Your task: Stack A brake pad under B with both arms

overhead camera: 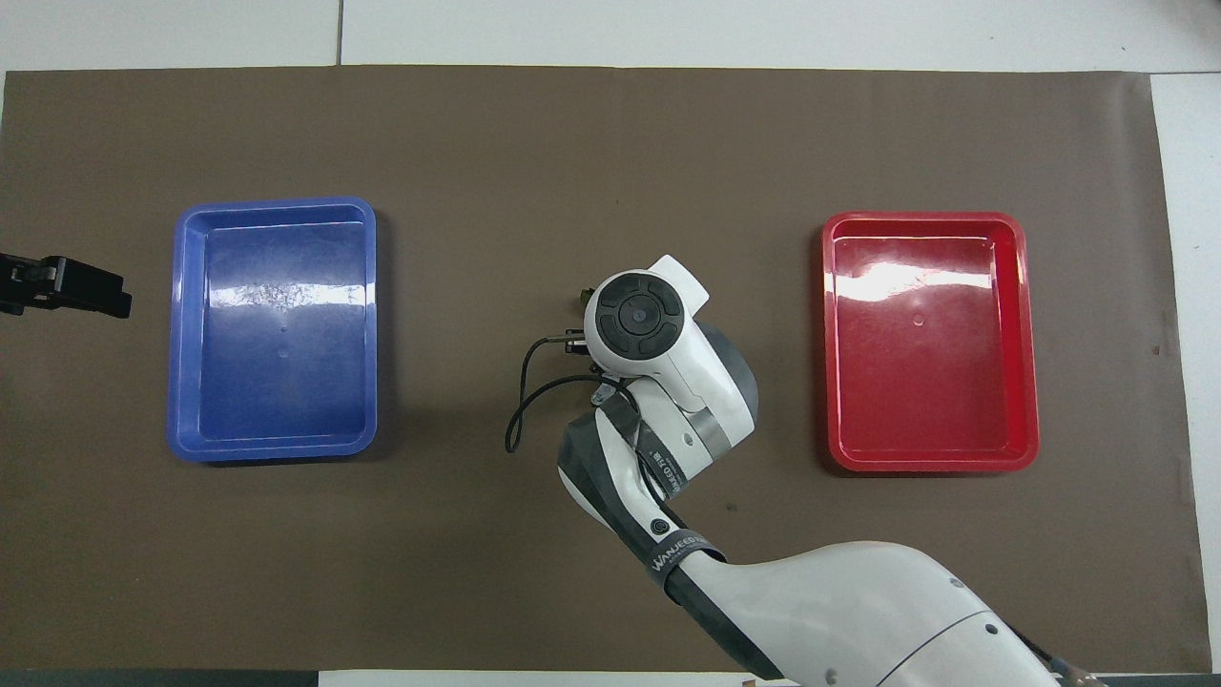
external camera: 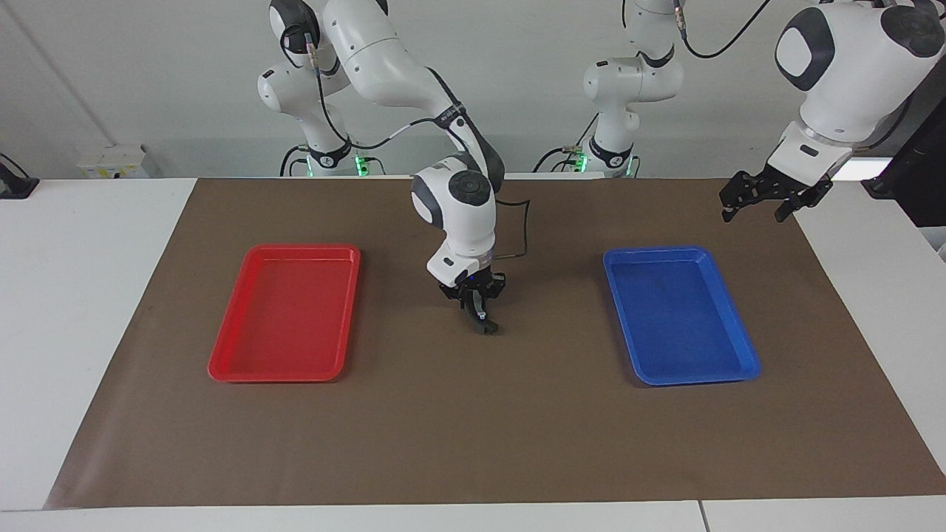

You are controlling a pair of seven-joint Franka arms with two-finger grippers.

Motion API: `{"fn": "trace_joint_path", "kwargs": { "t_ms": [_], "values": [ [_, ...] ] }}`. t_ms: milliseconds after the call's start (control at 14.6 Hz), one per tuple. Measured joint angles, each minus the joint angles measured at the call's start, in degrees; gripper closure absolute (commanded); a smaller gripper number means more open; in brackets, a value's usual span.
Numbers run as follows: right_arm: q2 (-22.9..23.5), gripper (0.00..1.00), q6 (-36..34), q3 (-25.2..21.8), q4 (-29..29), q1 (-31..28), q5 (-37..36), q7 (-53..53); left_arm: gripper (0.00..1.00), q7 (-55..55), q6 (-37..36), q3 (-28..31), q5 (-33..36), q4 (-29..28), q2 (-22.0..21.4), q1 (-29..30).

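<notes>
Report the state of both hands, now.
Left hand: open, holding nothing.
Right hand: closed, holding a small black curved object.

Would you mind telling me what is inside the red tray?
Nothing lies in the red tray; its whole floor shows bare in both views, with no part covered.

Right arm is reaching in from 11 o'clock in the facing view, wrist bending down, right tool (external camera: 480, 314) pointing at the bench centre, fingertips closed on a small black curved object. Left arm is waiting raised at 2 o'clock; left tool (external camera: 761, 201) is hanging with fingers spread wide.
</notes>
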Motion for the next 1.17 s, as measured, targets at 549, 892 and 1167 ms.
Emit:
{"fn": "trace_joint_path", "kwargs": {
  "t_ms": [549,892,1167],
  "values": [
    [-1.4,0.0,-0.4,-0.4,-1.1,-0.2,0.0,0.1,0.01,0.0,0.0,0.0,0.0,0.0,0.0,0.0],
    [-12.7,0.0,-8.8,-1.8,-0.6,-9.8,-0.5,-1.5,0.01,0.0,0.0,0.0,0.0,0.0,0.0,0.0],
    [-21.2,0.0,-21.6,-1.9,-0.9,-20.0,-1.7,-11.0,0.01,0.0,0.0,0.0,0.0,0.0,0.0,0.0]
  ]
}}
